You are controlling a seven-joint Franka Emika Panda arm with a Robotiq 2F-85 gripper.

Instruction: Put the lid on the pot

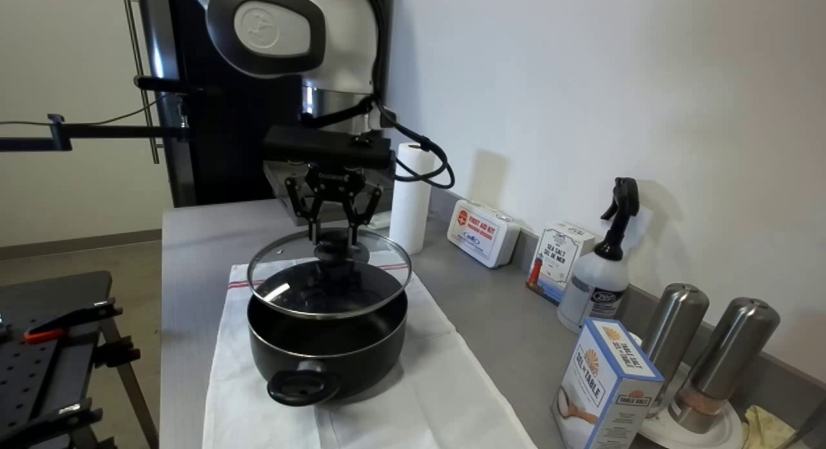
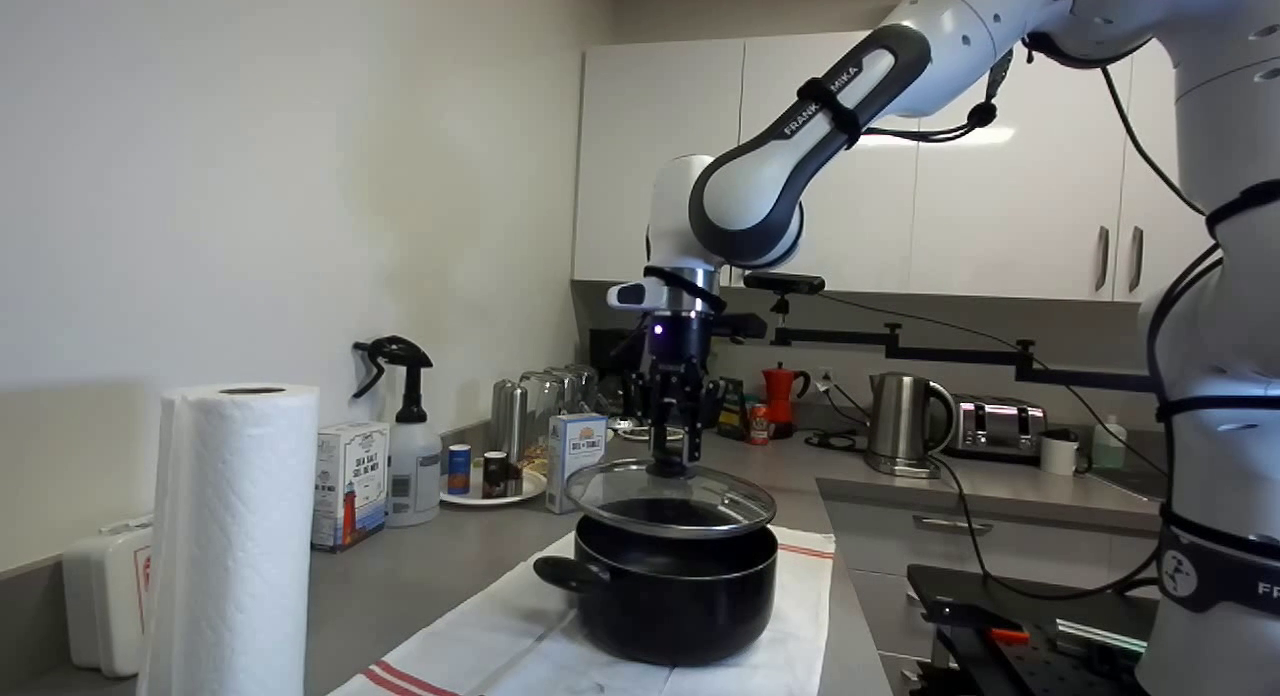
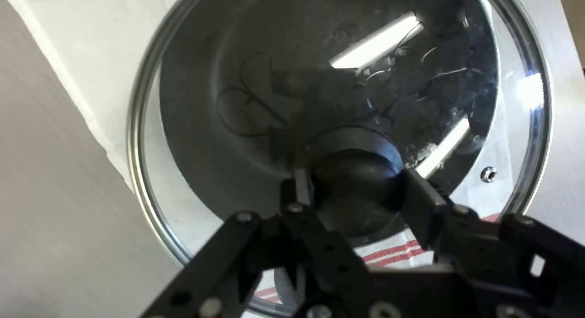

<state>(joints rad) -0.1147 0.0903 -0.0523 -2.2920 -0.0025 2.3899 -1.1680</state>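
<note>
Gripper (image 1: pixel 333 238): there it is, both fingers (image 3: pixel 301 186) pinching the lid (image 2: pixel 670 503) by its dark knob (image 3: pixel 357 185);
Lid: held over the pot (image 2: pixel 678 601), gap showing in both exterior views; the wrist view peers down through glass;
Pot: on the towel (image 1: pixel 432 384), near the free edge of the counter (image 1: pixel 477 307);
Kettle (image 2: pixel 905 426): only an exterior view catches it, past the counter's inner corner;
Textures: clear, metal-rimmed disc; smooth black pot; creased white towel.

In an exterior view, gripper (image 2: pixel 675 454) holds glass lid (image 2: pixel 670 502) at its centre, slightly tilted, above black pot (image 2: pixel 680 608), gap at view left. Pot sits on white red-striped towel (image 2: pixel 520 648) on grey counter (image 2: pixel 420 581). Paper towel roll (image 2: pixel 232 541) up front, spray bottle (image 2: pixel 413 468) beside sea salt box (image 2: pixel 350 486); kettle (image 2: pixel 898 424) next to toaster (image 2: pixel 1000 426) behind.
</note>
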